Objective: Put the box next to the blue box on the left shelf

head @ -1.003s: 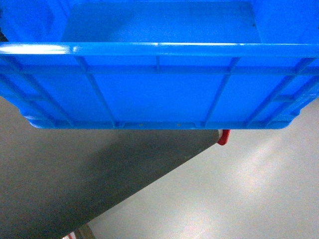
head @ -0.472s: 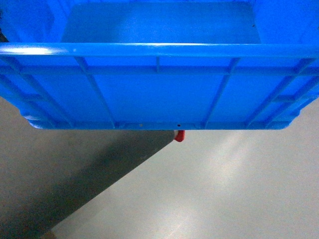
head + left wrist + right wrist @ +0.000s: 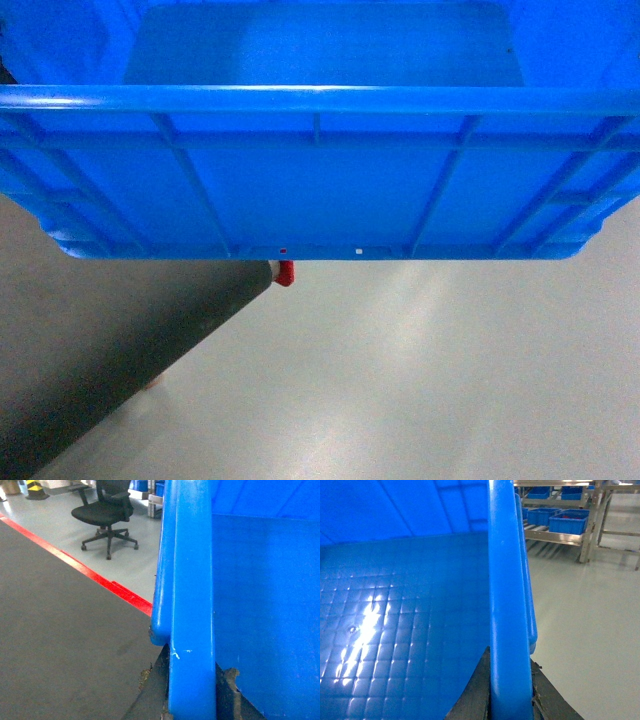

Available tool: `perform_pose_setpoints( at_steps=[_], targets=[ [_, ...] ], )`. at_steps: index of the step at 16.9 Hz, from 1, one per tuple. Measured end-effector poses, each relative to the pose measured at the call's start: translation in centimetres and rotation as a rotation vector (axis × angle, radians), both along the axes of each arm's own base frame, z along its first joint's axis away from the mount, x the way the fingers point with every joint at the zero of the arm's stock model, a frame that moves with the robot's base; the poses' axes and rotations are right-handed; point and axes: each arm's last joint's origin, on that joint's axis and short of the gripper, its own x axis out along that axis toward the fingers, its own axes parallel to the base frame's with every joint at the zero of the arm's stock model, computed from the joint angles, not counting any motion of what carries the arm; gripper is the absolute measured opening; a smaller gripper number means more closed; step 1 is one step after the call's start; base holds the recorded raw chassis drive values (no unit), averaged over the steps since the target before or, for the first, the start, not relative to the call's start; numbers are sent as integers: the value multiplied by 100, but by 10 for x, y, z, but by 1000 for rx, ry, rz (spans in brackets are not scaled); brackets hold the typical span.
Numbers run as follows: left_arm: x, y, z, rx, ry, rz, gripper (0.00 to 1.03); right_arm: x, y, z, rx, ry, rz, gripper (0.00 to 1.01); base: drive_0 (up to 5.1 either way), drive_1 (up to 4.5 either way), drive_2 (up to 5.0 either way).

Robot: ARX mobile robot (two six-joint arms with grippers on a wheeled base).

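The box (image 3: 320, 180), a large bright blue ribbed crate, fills the upper half of the head view and hangs above the floor. Its inside is empty. My left gripper (image 3: 192, 702) is shut on its left rim, one dark finger (image 3: 156, 692) outside the wall and one inside. My right gripper (image 3: 509, 700) is shut on the right rim in the same way. Far off in the right wrist view stands a steel rack (image 3: 555, 536) holding several blue boxes (image 3: 568, 521). I cannot tell whether this is the left shelf.
A dark floor mat (image 3: 90, 360) with a red edge line (image 3: 102, 581) lies to the left, with pale grey floor (image 3: 450, 380) to the right. A black office chair (image 3: 106, 511) stands beyond the line. A second metal frame (image 3: 615, 510) stands at the far right.
The mat's edge and its red tip have slid left under the box in the head view. The box stays in the same place in that view, with both grips unchanged.
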Motion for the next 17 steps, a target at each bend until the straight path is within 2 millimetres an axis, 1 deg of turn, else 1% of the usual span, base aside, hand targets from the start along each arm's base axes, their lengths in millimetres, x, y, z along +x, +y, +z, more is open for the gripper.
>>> perform_pose_setpoints(
  at_steps=[17],
  targets=[
    [0,0,0,0,-2,0,8,0,0,0,1,-2,1,8,-154,-154,-154]
  ],
)
